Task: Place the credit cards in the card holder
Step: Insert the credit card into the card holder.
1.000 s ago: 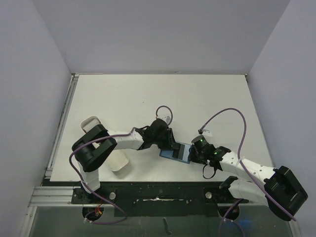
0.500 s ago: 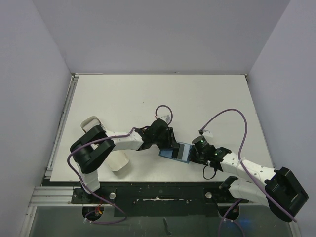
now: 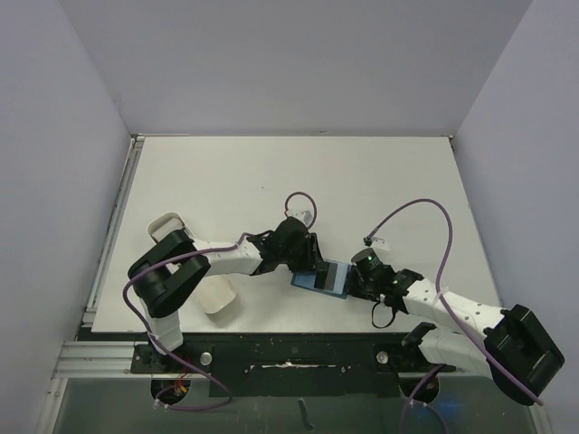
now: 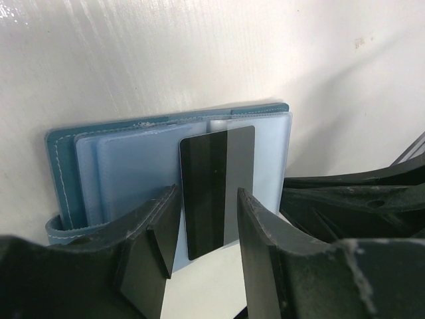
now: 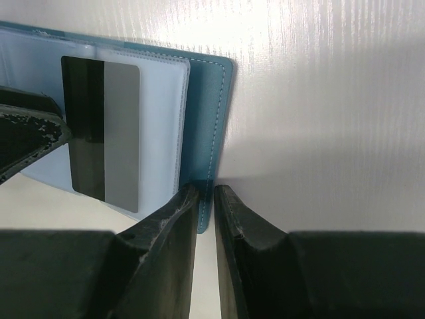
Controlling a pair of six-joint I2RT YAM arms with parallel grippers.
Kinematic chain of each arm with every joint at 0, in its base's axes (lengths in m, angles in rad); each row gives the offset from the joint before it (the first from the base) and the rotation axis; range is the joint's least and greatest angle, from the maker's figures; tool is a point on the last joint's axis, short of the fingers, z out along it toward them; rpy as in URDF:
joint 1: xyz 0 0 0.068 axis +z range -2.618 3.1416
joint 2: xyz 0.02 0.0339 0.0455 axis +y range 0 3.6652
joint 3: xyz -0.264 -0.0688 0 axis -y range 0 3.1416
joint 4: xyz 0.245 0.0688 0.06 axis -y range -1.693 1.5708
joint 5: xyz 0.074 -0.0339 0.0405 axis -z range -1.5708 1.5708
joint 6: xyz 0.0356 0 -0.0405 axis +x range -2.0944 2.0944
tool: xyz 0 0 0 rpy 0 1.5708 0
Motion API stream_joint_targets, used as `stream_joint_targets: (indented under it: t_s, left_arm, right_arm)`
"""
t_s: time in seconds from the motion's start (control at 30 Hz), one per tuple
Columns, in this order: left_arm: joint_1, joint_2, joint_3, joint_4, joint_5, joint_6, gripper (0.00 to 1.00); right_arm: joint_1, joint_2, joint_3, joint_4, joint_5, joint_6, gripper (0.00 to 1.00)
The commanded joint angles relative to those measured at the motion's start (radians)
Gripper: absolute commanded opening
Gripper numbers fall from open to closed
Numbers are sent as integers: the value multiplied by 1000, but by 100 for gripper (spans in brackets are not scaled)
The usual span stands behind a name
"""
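Low in its wrist view, the right gripper (image 5: 205,199) is pinched narrow on the card holder (image 5: 209,119)'s teal edge, on the surface (image 5: 319,100). The left gripper (image 4: 206,199) stands partly open astride a credit card (image 4: 217,166) lying on the holder's clear sleeves (image 4: 133,166). The card looks thin, stiff and slick, probably best taken by its long edges.

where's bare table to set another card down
The white table is bare across its far half and right side. Crowded at the near edge: teal-blue folding wallet between the left arm and right arm, white oblong tray under the left arm.
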Motion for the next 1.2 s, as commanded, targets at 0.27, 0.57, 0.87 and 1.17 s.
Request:
stream_joint_targets:
  t_s: [0.27,0.57,0.87,1.17]
  left_arm:
    - [-28,13,3,98,33,-40,33]
    - [-28,29,-20,230,93,-98,33]
    - [-11,-59,-26,108,-6,-48,33]
    - [21,-88,-43,71,-27,-18,36]
  right_arm:
    - [5,41,-12,33,7,3,18]
    - [6,38,8,5,20,-25,18]
    - [4,-100,74,-95,12,-22,25]
    - [-13,-60,134,-41,13,-42,25]
